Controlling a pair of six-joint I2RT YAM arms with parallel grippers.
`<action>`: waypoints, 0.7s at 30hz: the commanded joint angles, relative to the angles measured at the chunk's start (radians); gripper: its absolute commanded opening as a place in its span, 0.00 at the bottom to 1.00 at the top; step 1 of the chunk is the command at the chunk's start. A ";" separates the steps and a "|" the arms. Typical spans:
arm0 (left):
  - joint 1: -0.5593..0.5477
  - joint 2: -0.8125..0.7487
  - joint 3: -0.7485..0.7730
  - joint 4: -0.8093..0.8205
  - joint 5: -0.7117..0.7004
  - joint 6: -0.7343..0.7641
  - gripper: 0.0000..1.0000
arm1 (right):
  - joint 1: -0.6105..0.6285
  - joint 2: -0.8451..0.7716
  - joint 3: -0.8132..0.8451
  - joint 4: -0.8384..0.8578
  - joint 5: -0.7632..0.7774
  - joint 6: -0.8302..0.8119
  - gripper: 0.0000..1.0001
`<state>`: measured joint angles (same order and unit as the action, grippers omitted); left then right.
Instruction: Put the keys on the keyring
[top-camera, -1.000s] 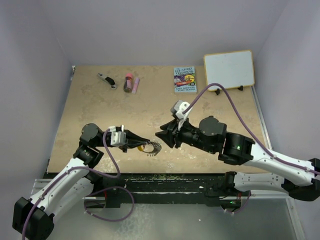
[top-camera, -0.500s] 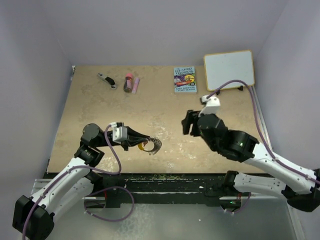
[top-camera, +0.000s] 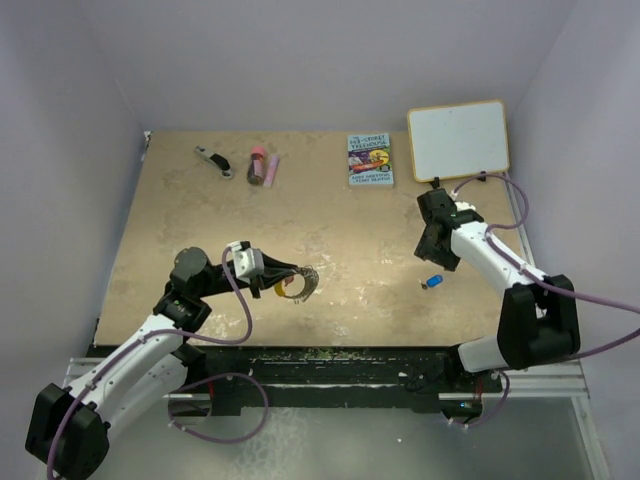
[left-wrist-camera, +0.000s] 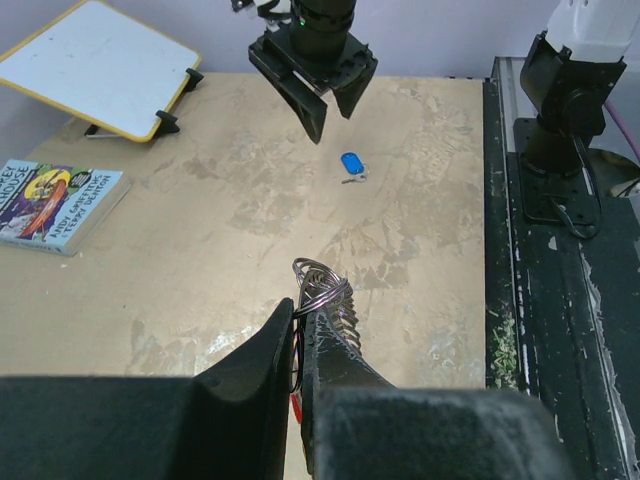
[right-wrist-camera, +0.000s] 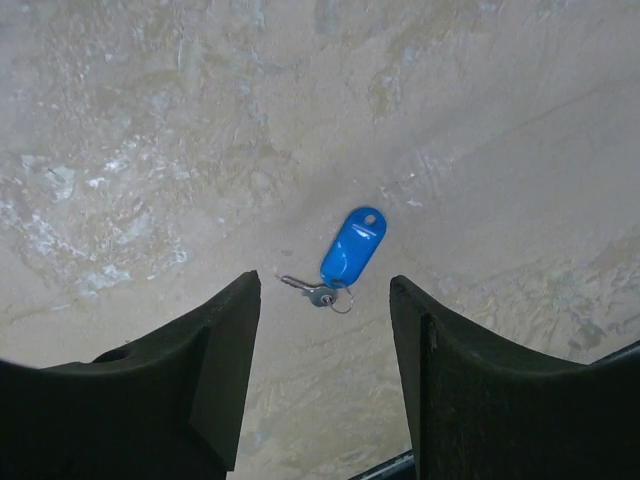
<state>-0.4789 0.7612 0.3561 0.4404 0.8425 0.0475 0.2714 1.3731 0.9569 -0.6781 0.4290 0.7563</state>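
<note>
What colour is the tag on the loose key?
Blue plastic key tag, clearest in right wrist view.

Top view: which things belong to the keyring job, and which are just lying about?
Job: keyring, held in left gripper; blue key, below open right gripper.
Lying about: book, whiteboard, clip tool, red tube.

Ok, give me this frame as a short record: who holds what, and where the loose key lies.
left fingers: shut on keyring
right fingers: open, above blue key, not touching it
blue key: flat on table, loose, not on keyring
far edge: book, whiteboard
</note>
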 joint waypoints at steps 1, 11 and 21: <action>-0.003 -0.018 0.010 0.060 -0.030 0.018 0.04 | -0.019 0.012 0.018 -0.008 -0.061 -0.004 0.57; -0.003 -0.030 0.009 0.057 0.014 0.014 0.04 | -0.031 -0.033 -0.091 -0.006 -0.144 0.087 0.32; -0.003 -0.034 0.014 0.031 0.042 0.020 0.04 | -0.031 -0.029 -0.186 0.030 -0.126 0.177 0.40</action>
<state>-0.4793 0.7372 0.3561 0.4381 0.8570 0.0475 0.2455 1.3548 0.7902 -0.6640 0.2779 0.8722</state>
